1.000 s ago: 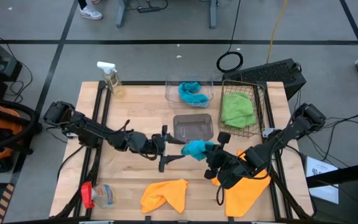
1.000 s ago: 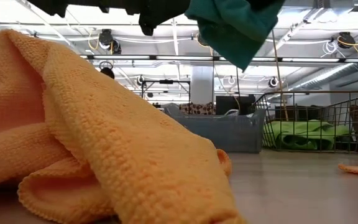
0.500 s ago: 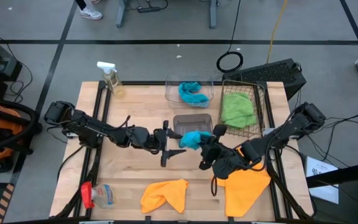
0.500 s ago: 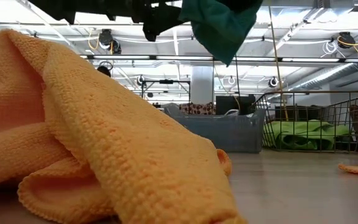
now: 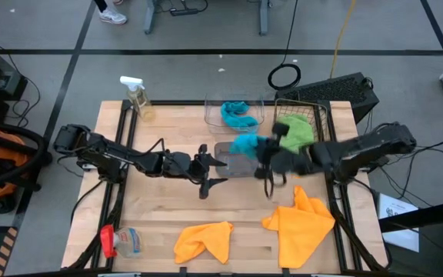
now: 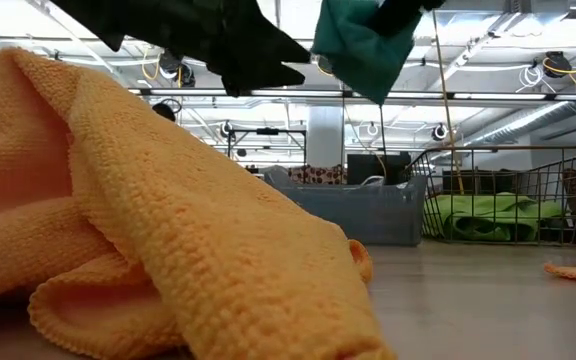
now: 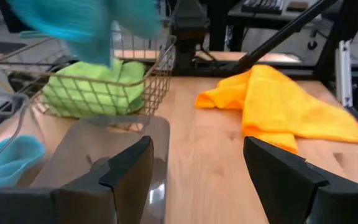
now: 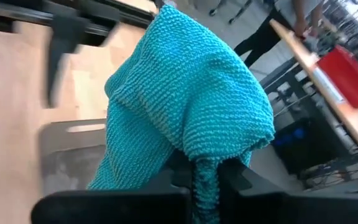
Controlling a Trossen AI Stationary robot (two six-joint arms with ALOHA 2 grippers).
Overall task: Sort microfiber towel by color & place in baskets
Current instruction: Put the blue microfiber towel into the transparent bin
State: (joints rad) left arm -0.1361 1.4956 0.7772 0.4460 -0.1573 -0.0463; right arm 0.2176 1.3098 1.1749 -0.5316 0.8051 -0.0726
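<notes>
Fig.: your right gripper (image 5: 258,148) pinches a turquoise towel (image 5: 244,143), held aloft over the smoky grey tub (image 5: 239,158), just short of the clear tub (image 5: 234,115) w/ the other turquoise towel (image 5: 238,117). Left gripper (image 5: 210,165) waits beside the grey tub, fingers spread, empty. Risk: release here and the cloth likely lands in the grey tub, i.e. wrong bin. A hanging corner may also snag the mesh basket (image 5: 298,137) w/ green towels (image 5: 294,134). Two orange towels (image 5: 204,240) lie unsorted.
</notes>
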